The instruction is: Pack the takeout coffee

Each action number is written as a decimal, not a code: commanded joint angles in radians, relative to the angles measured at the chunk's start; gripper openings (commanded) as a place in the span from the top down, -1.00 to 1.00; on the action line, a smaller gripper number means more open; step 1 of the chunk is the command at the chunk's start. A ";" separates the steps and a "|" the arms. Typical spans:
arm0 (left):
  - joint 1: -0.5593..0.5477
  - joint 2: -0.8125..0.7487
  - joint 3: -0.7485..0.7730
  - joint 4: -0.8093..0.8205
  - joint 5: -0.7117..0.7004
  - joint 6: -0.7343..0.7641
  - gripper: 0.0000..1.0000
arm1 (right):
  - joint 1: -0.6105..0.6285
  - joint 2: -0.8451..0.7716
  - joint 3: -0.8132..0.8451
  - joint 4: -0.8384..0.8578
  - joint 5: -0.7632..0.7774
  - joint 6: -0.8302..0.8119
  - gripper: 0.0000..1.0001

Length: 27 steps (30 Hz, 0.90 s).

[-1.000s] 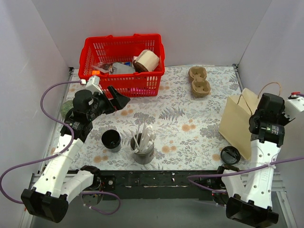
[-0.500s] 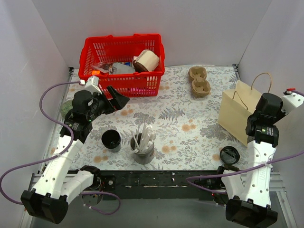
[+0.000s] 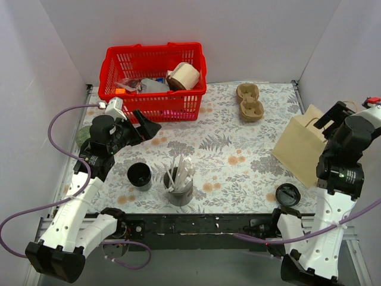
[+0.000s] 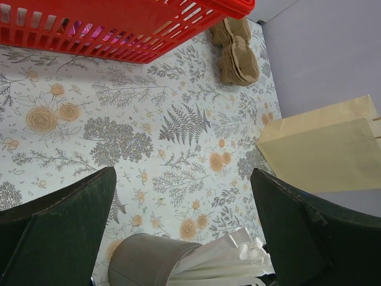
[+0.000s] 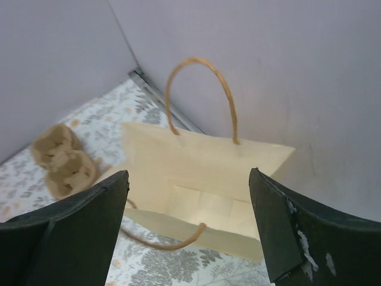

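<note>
No takeout coffee shows in any view. A tan paper bag (image 3: 299,149) with rope handles stands tilted at the table's right side. In the right wrist view its mouth (image 5: 205,179) gapes toward me and nothing shows inside. My right gripper (image 3: 329,121) hangs open just above the bag, and its jaws (image 5: 189,179) stand wide on either side of the bag's mouth, touching nothing. Over the table's left part, my left gripper (image 3: 146,124) is open and holds nothing. It (image 4: 183,182) looks down over a grey cup.
A lidless black cup (image 3: 139,174) and a grey cup of white stirrers (image 3: 178,186) stand near the front. A loose black lid (image 3: 288,195) lies by the bag. A red basket (image 3: 156,106) of items and brown pulp carriers (image 3: 250,102) are at the back.
My right gripper was shut at the bag's right edge, with the bag tilted. It has now opened, let go and drawn up and toward the table's back. The left arm stayed put.
</note>
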 commanded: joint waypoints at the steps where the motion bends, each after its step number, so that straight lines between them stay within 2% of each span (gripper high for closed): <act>1: -0.004 -0.023 -0.003 -0.030 -0.007 0.011 -0.96 | -0.004 -0.027 0.149 0.036 -0.255 -0.051 -0.81; 4: -0.004 -0.022 -0.006 -0.042 -0.017 0.014 -0.96 | -0.004 0.001 0.221 0.022 -0.505 -0.073 -0.84; 5: -0.004 -0.023 -0.005 -0.043 -0.017 0.014 -0.96 | -0.004 0.011 0.236 0.017 -0.656 -0.084 -0.85; 7: -0.002 -0.025 -0.008 -0.053 -0.021 0.018 -0.96 | -0.002 0.044 0.241 0.031 -0.821 -0.088 -0.89; 8: -0.002 -0.025 -0.006 -0.054 -0.021 0.020 -0.96 | -0.002 0.053 0.236 0.043 -0.970 -0.082 -0.90; 10: -0.004 -0.023 -0.008 -0.065 -0.023 0.021 -0.96 | 0.017 0.088 0.219 0.080 -1.118 -0.076 -0.92; 11: -0.002 -0.020 -0.008 -0.068 -0.023 0.023 -0.96 | 0.043 0.103 0.224 0.074 -1.109 -0.088 -0.92; 13: -0.004 -0.018 -0.009 -0.070 -0.018 0.021 -0.96 | 0.202 0.156 0.253 0.053 -1.014 -0.120 -0.93; 14: -0.004 -0.015 -0.015 -0.068 -0.015 0.020 -0.96 | 0.285 0.182 0.270 0.003 -0.858 -0.157 -0.94; 15: -0.004 -0.014 -0.017 -0.068 -0.014 0.020 -0.96 | 0.479 0.247 0.284 -0.018 -0.773 -0.169 -0.95; 16: -0.004 -0.011 -0.020 -0.066 -0.015 0.018 -0.96 | 0.567 0.284 0.305 -0.036 -0.681 -0.177 -0.95; 17: -0.004 -0.011 -0.028 -0.066 -0.020 0.018 -0.96 | 0.643 0.320 0.313 -0.062 -0.501 -0.188 -0.96; 18: -0.004 -0.009 -0.031 -0.068 -0.024 0.020 -0.97 | 0.741 0.390 0.319 -0.070 -0.417 -0.188 -0.96; 19: -0.004 -0.008 -0.034 -0.071 -0.032 0.021 -0.96 | 0.764 0.418 0.321 -0.070 -0.300 -0.180 -0.96; 20: -0.002 -0.005 -0.032 -0.080 -0.058 0.024 -0.96 | 0.780 0.458 0.311 -0.062 -0.270 -0.159 -0.96; 24: -0.004 -0.005 -0.020 -0.145 -0.116 0.029 -0.96 | 0.785 0.501 0.218 0.085 -0.202 -0.148 -0.96; 27: -0.004 -0.015 -0.031 -0.160 -0.130 0.026 -0.96 | 0.785 0.567 0.189 0.135 -0.151 -0.202 -0.96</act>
